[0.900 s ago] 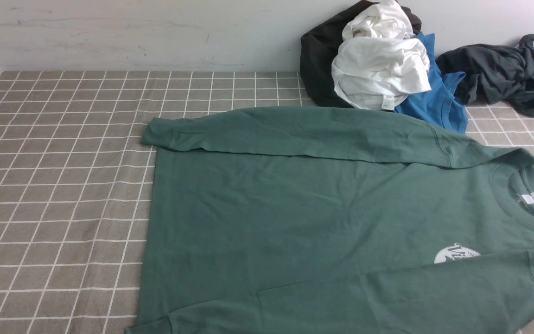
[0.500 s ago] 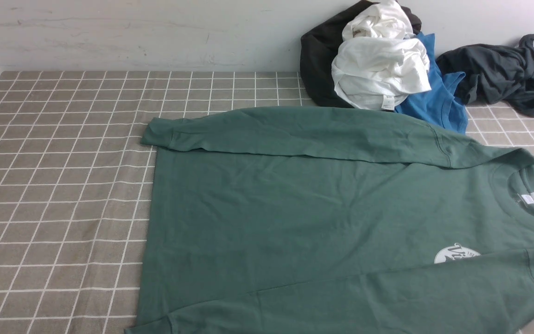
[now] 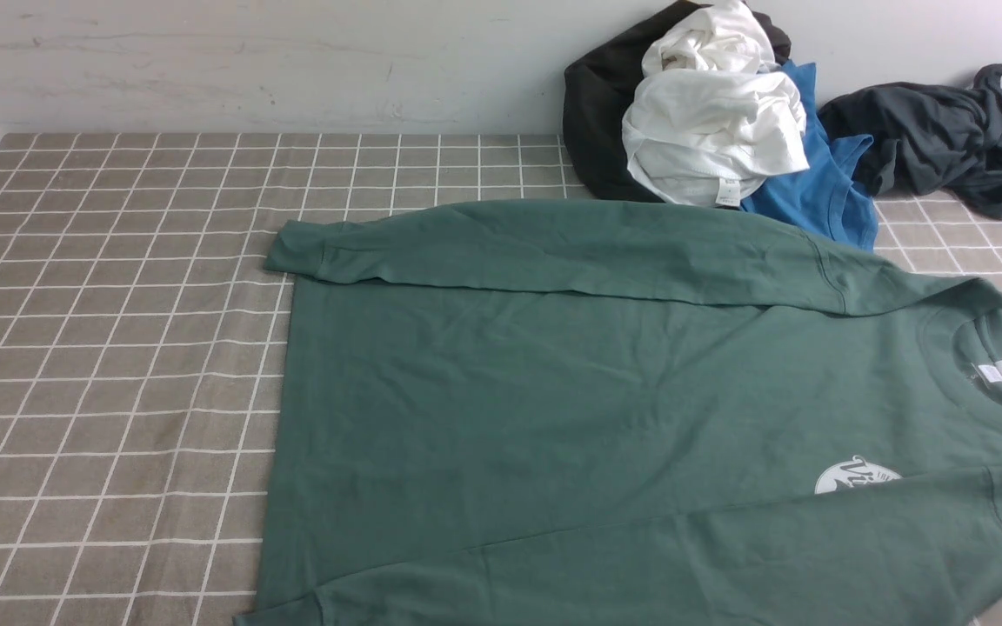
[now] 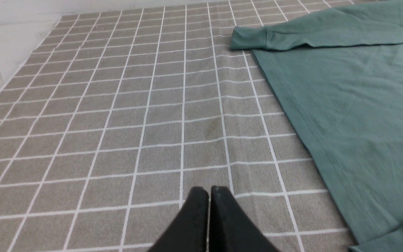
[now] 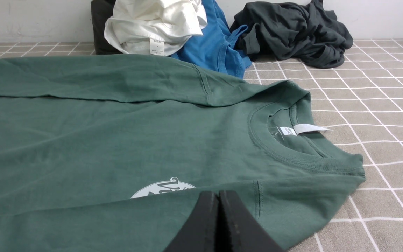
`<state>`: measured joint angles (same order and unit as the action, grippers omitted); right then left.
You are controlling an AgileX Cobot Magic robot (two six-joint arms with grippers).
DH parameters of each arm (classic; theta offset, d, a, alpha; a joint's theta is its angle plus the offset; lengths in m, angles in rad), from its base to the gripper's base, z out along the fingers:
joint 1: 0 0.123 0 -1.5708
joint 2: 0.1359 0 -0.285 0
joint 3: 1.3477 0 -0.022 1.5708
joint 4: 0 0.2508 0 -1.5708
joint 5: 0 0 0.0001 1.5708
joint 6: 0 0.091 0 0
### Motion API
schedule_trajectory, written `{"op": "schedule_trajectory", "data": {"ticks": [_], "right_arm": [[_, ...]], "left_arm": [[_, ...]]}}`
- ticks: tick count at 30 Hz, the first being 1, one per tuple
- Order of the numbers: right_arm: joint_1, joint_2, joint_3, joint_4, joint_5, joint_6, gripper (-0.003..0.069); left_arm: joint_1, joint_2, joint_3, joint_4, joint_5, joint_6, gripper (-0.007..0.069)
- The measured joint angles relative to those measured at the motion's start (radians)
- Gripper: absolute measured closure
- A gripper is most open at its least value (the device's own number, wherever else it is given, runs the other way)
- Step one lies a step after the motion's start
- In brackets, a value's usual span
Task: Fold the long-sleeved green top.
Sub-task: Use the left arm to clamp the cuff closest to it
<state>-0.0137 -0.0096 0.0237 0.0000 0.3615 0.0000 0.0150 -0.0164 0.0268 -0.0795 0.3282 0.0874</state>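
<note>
Green cotton covers the middle and right of the checked tablecloth [image 3: 118, 348]: the green long-sleeved top [image 3: 553, 391] lies flat and chest-up, hem toward the robot's left and ribbed collar [image 5: 282, 154] toward its right. The far sleeve [image 3: 553, 248] is laid along the far edge of the body, its cuff [image 4: 248, 36] poking just past the hem. The near sleeve [image 3: 684, 565] looks laid along the near edge in the same way. I judge the sleeves done and the body not yet folded, since it is spread at full length; bringing hem and collar together is what is left.

Only the left gripper's tip shows in the front view, which gives the whole layout and the heap against the wall: a white garment [image 3: 710, 130] on a black one [image 3: 597, 113], a blue T-shirt [image 3: 823, 183] under the top's far edge, and a dark grey garment [image 3: 945, 143] right beside the blue one, to the right. The left wrist view shows the left gripper [image 4: 209, 190] best, jaws pressed together and holding nothing, over bare tablecloth near the hem but apart from it. Only the right wrist view shows the right gripper [image 5: 218, 194], jaws also together and empty, over the near shoulder beside the white chest logo [image 5: 163, 187]; whether it touches the fabric I cannot tell. That view also shows the white neck label [image 5: 304, 128] clearly
</note>
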Motion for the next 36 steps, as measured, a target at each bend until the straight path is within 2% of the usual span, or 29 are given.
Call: {"op": "schedule_trajectory", "data": {"ticks": [12,16,18,20,21,24,26,28,30,32,36], "right_arm": [[0.0,0.0,0.002,-0.029,-0.018,0.0,0.0673],[0.0,0.0,0.003,-0.039,-0.148,0.0,0.0673],[0.0,0.0,0.003,-0.04,-0.304,0.0,0.0673],[0.0,0.0,0.003,-0.041,-0.386,0.0,0.0673],[0.0,0.0,0.003,-0.041,-0.511,0.028,0.0673],[0.0,0.0,0.003,-0.043,-0.713,0.121,0.0673],[0.0,0.0,0.003,-0.043,-0.769,0.164,0.0673],[0.0,0.0,0.003,-0.044,-0.85,0.221,0.0673],[0.0,0.0,0.003,-0.044,-0.885,0.255,0.0673],[0.0,0.0,0.003,-0.044,-0.898,0.269,0.0673],[0.0,0.017,-0.091,-0.059,-0.815,0.27,0.0673]], "left_arm": [[-0.045,0.0,0.0,0.013,-0.131,0.0,0.0631],[-0.058,0.0,0.0,0.013,-0.214,0.0,0.0631],[-0.058,0.0,0.0,0.013,-0.328,0.0,0.0631],[-0.059,0.0,0.0,0.013,-0.386,0.0,0.0631],[-0.059,0.0,0.0,0.013,-0.459,0.0,0.0631],[-0.059,0.0,0.0,0.012,-0.625,-0.001,0.0631],[-0.059,0.0,0.0,0.008,-0.687,-0.01,0.0631],[-0.059,0.0,0.0,-0.004,-0.849,-0.043,0.0631],[-0.06,0.0,-0.002,-0.007,-0.945,-0.071,0.0631],[-0.06,0.0,-0.031,-0.002,-0.95,-0.087,0.0631],[-0.06,0.062,-0.242,0.027,-0.772,-0.087,0.0631]]}}
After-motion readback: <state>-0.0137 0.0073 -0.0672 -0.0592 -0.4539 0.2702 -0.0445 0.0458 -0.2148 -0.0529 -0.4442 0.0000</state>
